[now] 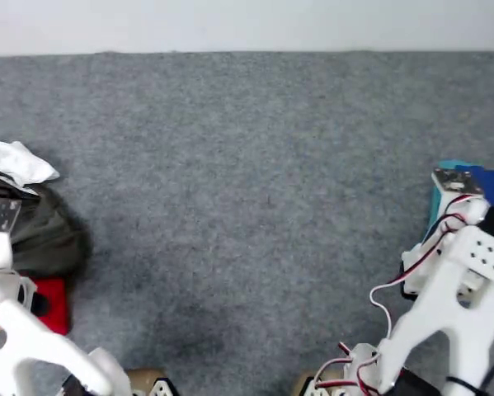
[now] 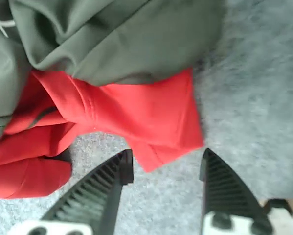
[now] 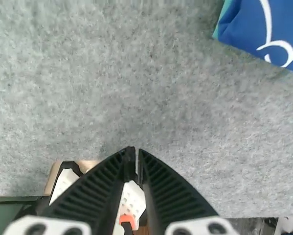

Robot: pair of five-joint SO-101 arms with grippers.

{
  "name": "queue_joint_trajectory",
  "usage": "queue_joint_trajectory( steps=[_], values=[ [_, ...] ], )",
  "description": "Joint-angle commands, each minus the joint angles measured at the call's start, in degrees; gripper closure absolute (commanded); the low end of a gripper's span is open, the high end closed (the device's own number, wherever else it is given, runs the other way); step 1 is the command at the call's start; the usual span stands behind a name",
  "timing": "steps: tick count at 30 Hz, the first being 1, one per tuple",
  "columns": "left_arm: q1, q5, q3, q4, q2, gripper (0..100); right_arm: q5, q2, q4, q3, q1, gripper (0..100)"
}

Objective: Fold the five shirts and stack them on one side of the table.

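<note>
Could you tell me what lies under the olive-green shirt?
A red shirt lies partly under the olive-green shirt, one corner out on the grey mat. Anything else beneath is covered.

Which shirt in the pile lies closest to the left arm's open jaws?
The red shirt: its corner reaches almost between the jaws, while the olive shirt lies beyond, overlapping it.

The left arm (image 1: pixel 20 334) stands at the near left edge, its white links bent and leaning toward the far side. The left gripper (image 2: pixel 166 164) has its black jaws partly open. The right arm (image 1: pixel 457 285) rises at the near right. The right gripper (image 3: pixel 136 152) has its jaws pressed together at the tips.
</note>
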Motion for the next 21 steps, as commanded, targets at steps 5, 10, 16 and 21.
queue_joint_trajectory(
  steps=[5,10,16,21],
  values=[
    [-0.8,-1.2,7.5,-12.4,-1.4,77,-0.5,-4.3,2.2,0.4,-0.5,98.9],
    [2.4,-1.1,15.8,-21.6,-1.3,77,-0.5,-6.5,2.3,0.4,-0.5,98.9],
    [5.0,1.8,23.6,-30.2,-1.3,77,-0.4,-9.0,2.3,0.4,-0.5,98.9],
    [5.3,2.4,26.6,-31.0,-1.4,83,-0.4,-10.8,2.3,0.4,-0.5,98.9]
  ],
)
